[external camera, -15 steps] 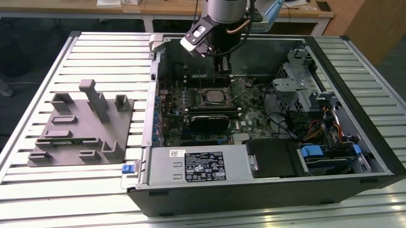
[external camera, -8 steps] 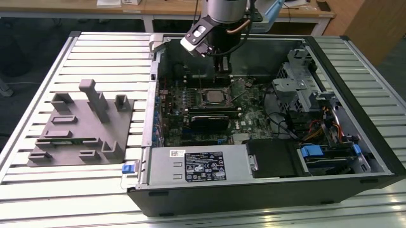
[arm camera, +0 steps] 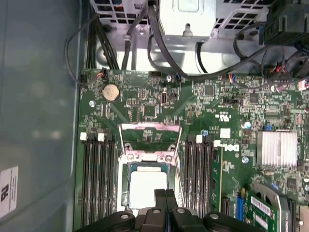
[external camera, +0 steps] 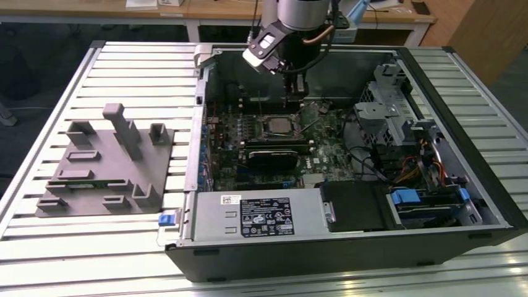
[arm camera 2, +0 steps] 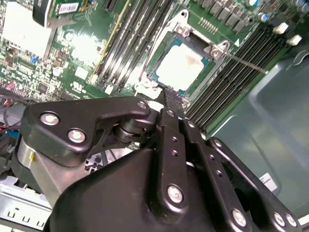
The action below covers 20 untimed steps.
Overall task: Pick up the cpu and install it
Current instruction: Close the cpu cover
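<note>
So the silver robot arm [external camera: 298,12] drops pretty much straight down into the open black computer case [external camera: 330,260], with its black gripper [external camera: 295,102] [arm camera 2: 173,94] [arm camera: 164,192] low over the motherboard. The small flat square silvery-white-topped cpu [external camera: 279,127] [arm camera 2: 181,67] [arm camera: 147,188] lies flat and face up in the metal-rimmed socket [arm camera: 149,155], its edges lined up with the black memory slots [arm camera: 99,183]. It's square, so there's no long axis. The fingers [arm camera: 160,195] are pinched together on nothing, raised clear above the chip.

Open computer case [external camera: 330,250] on a slatted table [external camera: 123,68] (grey fixture [external camera: 107,167] beside it); 1 coin battery [arm camera: 111,92] inside.
</note>
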Each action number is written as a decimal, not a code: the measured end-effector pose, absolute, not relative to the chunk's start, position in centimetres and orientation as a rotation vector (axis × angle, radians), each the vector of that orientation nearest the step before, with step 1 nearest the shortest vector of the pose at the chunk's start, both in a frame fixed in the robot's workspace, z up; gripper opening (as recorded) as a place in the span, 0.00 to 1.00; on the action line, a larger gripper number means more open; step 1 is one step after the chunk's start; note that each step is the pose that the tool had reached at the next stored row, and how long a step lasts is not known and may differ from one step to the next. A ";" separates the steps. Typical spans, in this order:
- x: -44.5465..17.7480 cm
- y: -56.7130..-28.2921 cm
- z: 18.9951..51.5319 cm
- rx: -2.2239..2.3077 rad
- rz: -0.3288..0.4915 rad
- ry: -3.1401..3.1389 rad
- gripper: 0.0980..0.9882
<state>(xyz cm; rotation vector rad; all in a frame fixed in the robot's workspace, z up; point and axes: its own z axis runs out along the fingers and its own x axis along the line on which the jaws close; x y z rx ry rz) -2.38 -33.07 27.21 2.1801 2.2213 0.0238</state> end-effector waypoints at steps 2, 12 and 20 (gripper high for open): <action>-2.3 -33.1 27.2 2.175 0.023 2.226 0.01; -0.5 -32.9 27.1 2.157 0.023 2.245 0.01; 0.4 -32.5 26.8 2.157 0.023 2.245 0.01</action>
